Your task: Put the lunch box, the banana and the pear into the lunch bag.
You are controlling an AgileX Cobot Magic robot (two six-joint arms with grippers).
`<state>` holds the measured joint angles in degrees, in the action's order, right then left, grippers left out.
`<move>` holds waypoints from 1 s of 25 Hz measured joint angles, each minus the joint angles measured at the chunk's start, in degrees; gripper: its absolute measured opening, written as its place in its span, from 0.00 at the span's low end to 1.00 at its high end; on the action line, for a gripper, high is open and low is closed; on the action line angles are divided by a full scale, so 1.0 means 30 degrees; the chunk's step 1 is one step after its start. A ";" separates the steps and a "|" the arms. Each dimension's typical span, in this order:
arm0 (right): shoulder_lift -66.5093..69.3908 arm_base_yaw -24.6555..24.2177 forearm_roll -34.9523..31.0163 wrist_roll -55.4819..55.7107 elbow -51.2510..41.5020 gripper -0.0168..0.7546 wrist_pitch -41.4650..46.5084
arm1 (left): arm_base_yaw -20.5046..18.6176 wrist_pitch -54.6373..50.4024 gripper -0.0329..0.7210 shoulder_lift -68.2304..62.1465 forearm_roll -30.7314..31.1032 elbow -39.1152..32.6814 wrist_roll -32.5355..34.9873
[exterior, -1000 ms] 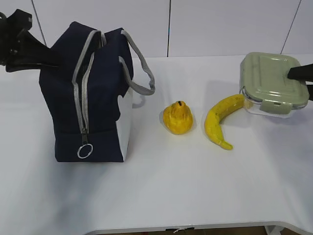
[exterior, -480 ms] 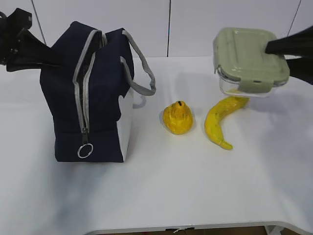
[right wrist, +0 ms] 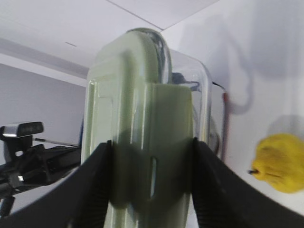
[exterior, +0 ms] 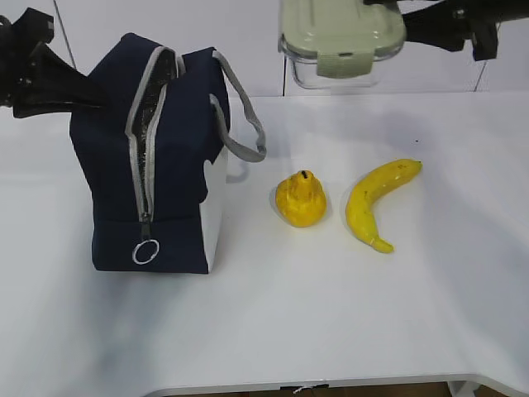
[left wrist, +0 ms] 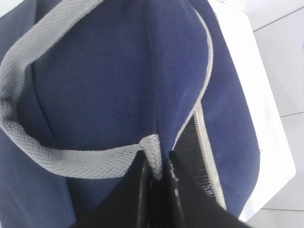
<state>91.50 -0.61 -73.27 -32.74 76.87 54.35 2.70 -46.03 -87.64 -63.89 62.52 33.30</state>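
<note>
While the lunch box point(exterior: 342, 39) was held high above the tabletop point(exterior: 331, 314), it was gripped by the right end effector point(right wrist: 151, 183), whose 2 dark fingers point(right wrist: 93, 190) were pressed against its opposite sides across the green lid. It was carried level in the exterior view, up and to the right of the lunch bag point(exterior: 149, 157) and well apart from it. A grey handle strap point(left wrist: 71, 161) of the bag was pinched by the left end effector point(left wrist: 156, 173), clenched on the webbing, so that the zipped side appeared to be pulled apart and a dark gap was shown along the zip point(exterior: 147, 141). The pear point(exterior: 301, 198) and the banana point(exterior: 376, 198) were left lying on the tabletop, near each other but not touching, to the right of the bag.

The step in hand was judged to be the carrying of the box to the bag's mouth. For this to be done well, the box should be kept flat and brought squarely over the opening before being lowered. The strap should be kept taut so the gap is held wide. Because the gap looked narrow against the box, an edge-first entry might be needed, and a catch on the zip or the free handle point(exterior: 240, 116) was judged the main risk.
</note>
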 joint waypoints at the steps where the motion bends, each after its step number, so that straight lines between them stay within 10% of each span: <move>1: 0.0230 0.0387 0.0000 0.0227 0.0400 0.52 -0.0175 | 0.0000 0.0000 0.06 0.0000 0.0000 0.0000 0.0000; 25: 0.5773 0.7193 0.1101 0.2041 0.6013 0.52 -0.5061 | 0.0000 0.0191 0.06 0.0000 -0.0229 0.0000 0.0000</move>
<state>108.82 20.97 -69.96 -26.61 94.91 39.17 2.70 -45.46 -87.64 -64.58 62.52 33.30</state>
